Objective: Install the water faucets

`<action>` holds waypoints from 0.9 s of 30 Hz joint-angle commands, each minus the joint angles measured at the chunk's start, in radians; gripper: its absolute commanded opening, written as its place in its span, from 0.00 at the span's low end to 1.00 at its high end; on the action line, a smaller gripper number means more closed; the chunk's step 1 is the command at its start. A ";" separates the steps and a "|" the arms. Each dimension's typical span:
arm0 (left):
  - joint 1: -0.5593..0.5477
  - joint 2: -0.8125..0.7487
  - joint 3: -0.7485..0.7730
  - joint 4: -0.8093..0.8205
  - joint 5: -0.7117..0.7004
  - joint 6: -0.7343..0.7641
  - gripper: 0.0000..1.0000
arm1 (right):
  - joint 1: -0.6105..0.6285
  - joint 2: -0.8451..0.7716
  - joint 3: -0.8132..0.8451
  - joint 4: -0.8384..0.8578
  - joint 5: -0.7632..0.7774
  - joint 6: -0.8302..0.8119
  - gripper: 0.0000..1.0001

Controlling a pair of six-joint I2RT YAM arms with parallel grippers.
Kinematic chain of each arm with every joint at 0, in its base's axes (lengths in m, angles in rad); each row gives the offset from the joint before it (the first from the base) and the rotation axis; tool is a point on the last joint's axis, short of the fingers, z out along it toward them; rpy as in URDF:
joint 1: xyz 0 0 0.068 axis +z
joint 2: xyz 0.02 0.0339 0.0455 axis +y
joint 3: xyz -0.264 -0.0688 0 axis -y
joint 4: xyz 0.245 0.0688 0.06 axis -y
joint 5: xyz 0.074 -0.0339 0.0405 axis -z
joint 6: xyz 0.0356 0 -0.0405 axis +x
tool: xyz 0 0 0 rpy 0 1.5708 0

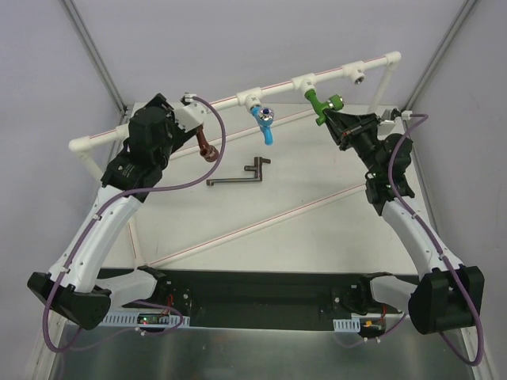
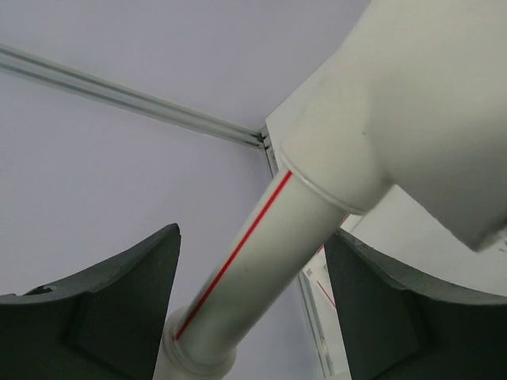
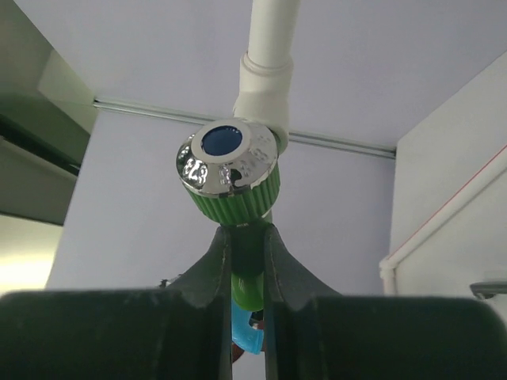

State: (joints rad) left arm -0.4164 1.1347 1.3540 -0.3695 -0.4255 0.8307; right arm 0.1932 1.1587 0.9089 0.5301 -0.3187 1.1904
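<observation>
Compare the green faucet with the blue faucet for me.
The green faucet is clamped in the right gripper; the blue faucet has nothing holding it. The green faucet sits further right along the white pipe frame; the blue faucet sits to its left, nearer the middle. Colour differs too: green body against bright blue. Shared: both are at the frame's top rail and each carries a shiny silver cap.

**A robotics lab test cell**

The setting reads as a robotics lab. 2 white-and-black arms, the left arm (image 1: 103,229) and the right arm (image 1: 416,226), are bolted to a bare metal counter (image 1: 301,166). Plain grey panels (image 1: 238,39) on aluminium struts (image 1: 95,51) box it in. Purple cables (image 1: 174,185) trail along the arms, and an exposed circuit board (image 1: 150,319) glows with small lights. A white pipe frame (image 1: 222,101) carries coloured plastic taps, the green faucet (image 1: 321,103) among them.
</observation>
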 commanded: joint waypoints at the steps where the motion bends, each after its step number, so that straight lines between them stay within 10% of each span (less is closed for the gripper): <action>1: 0.022 0.039 -0.036 0.083 0.008 0.010 0.71 | 0.012 -0.022 -0.053 0.205 -0.016 0.219 0.02; 8: 0.030 0.069 -0.052 0.093 -0.009 0.001 0.53 | 0.000 -0.050 -0.097 0.226 -0.017 0.198 0.09; 13: 0.030 0.053 -0.069 0.096 0.010 -0.015 0.34 | -0.015 -0.112 -0.046 0.111 -0.040 0.028 0.56; 19: 0.028 0.037 -0.085 0.096 0.036 -0.039 0.19 | -0.009 -0.200 0.132 -0.311 -0.053 -0.537 0.92; 27: 0.028 0.046 -0.089 0.095 0.054 -0.056 0.08 | 0.184 -0.235 0.310 -0.645 0.153 -1.493 1.00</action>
State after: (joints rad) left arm -0.3973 1.1534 1.3041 -0.2657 -0.3958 1.0504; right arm 0.2958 0.9127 1.1370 0.0448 -0.2592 0.3176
